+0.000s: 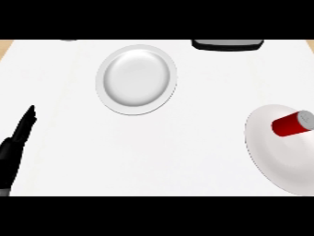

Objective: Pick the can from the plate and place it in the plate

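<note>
Where the counter (186, 152) meets the far edge, a dark object (227, 44) is cut off and hard to identify. Only the left hand (9, 154) shows, low at the left, fingers straight and touching nothing. Upright stands the red can (294, 123), grey end up, on the right plate (285, 156), itself clipped at the edge. Another plate (136, 79) sits well apart, up the middle.

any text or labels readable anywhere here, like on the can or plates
None can be read.
The red can shows plain red sides and a grey top, no label.
The plate under it and the other plate are blank white.
The dark object at the counter's far edge shows no marking.
</note>
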{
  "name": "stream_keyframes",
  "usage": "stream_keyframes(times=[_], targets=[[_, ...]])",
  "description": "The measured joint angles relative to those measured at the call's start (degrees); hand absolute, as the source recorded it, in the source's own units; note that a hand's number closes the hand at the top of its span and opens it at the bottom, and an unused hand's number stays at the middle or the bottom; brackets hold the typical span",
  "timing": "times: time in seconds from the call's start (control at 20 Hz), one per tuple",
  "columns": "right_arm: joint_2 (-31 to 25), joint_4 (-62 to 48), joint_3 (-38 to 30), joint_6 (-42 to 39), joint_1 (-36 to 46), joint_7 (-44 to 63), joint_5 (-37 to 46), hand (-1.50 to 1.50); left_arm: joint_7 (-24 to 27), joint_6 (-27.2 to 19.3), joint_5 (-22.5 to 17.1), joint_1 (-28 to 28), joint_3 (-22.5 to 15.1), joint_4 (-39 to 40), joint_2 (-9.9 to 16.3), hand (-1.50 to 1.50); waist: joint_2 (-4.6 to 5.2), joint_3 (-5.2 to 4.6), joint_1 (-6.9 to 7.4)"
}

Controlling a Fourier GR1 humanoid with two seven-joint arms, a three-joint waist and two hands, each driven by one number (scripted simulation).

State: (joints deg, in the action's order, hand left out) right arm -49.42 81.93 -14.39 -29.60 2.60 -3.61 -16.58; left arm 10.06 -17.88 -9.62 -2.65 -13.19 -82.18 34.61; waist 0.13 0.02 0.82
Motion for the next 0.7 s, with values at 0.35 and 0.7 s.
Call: stream_keyframes(times=[0.35,0.7], targets=[[0.1,-7.0,7.5,-2.3,5.7,-3.3,12.7,-1.50,-0.8,0.5,1.8,0.7,0.4,0.1,-1.7,0.00,0.06,0.01,0.11],[2.0,-19.6,10.9,-4.4,13.2,-11.9,23.0,-1.50,-1.3,1.7,3.9,-0.8,1.9,-0.8,-3.5,0.00,0.02,0.02,0.00]])
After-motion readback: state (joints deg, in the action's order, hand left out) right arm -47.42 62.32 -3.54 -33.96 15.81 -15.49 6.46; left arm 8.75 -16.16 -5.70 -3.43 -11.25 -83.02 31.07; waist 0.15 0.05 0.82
